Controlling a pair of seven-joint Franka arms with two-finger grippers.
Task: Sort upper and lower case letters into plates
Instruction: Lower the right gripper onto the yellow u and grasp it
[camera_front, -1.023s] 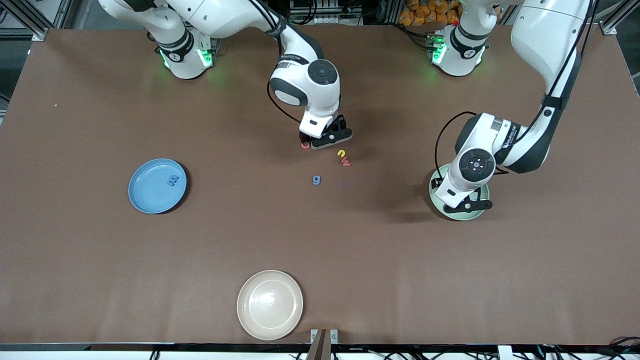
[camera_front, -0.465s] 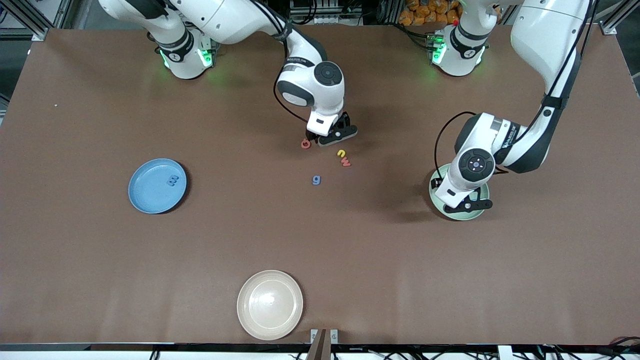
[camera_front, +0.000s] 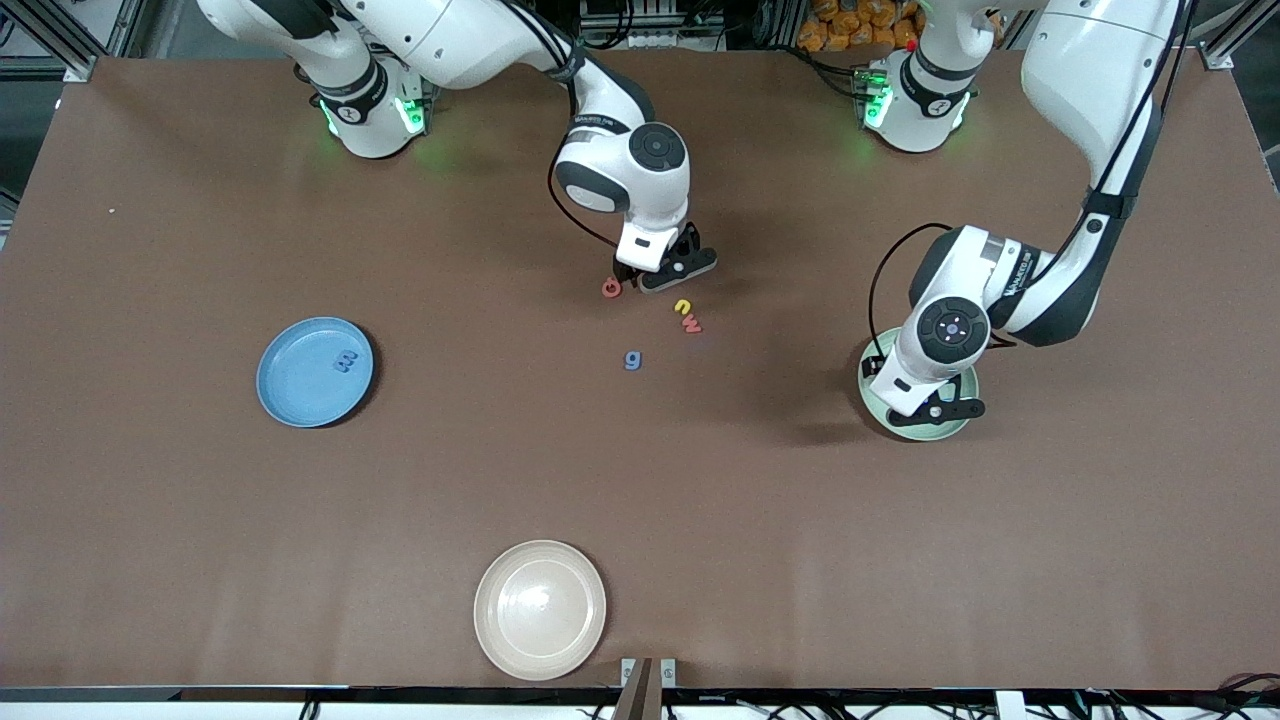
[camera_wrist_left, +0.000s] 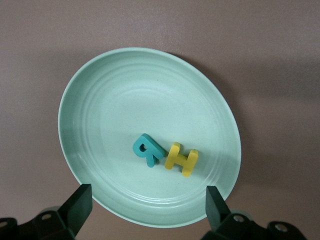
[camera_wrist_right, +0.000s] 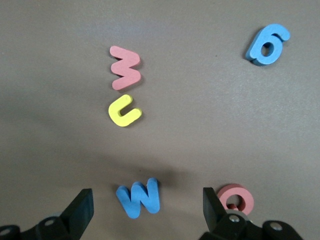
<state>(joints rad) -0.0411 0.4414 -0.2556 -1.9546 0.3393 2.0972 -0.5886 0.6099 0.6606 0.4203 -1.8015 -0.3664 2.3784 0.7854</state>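
Note:
My right gripper (camera_front: 652, 280) is open low over the middle of the table; in the right wrist view (camera_wrist_right: 147, 210) a blue W (camera_wrist_right: 139, 198) lies between its fingers, untouched. A red Q (camera_front: 611, 288) (camera_wrist_right: 235, 197) lies beside one finger. A yellow u (camera_front: 683, 306) (camera_wrist_right: 124, 111), a red w (camera_front: 690, 324) (camera_wrist_right: 125, 74) and a blue g (camera_front: 632, 360) (camera_wrist_right: 267, 45) lie nearer the front camera. My left gripper (camera_front: 928, 405) (camera_wrist_left: 148, 207) is open and empty over the mint plate (camera_front: 960, 425) (camera_wrist_left: 100, 100), which holds a teal R (camera_wrist_left: 148, 150) and a yellow H (camera_wrist_left: 181, 159). The blue plate (camera_front: 300, 390) holds one blue letter (camera_front: 345, 361).
A beige plate (camera_front: 540, 610) sits near the table's front edge, nearer the front camera than the loose letters. The blue plate is toward the right arm's end, the mint plate toward the left arm's end.
My right gripper has shifted a little toward the left arm's end, uncovering the red Q. The left arm has not moved.

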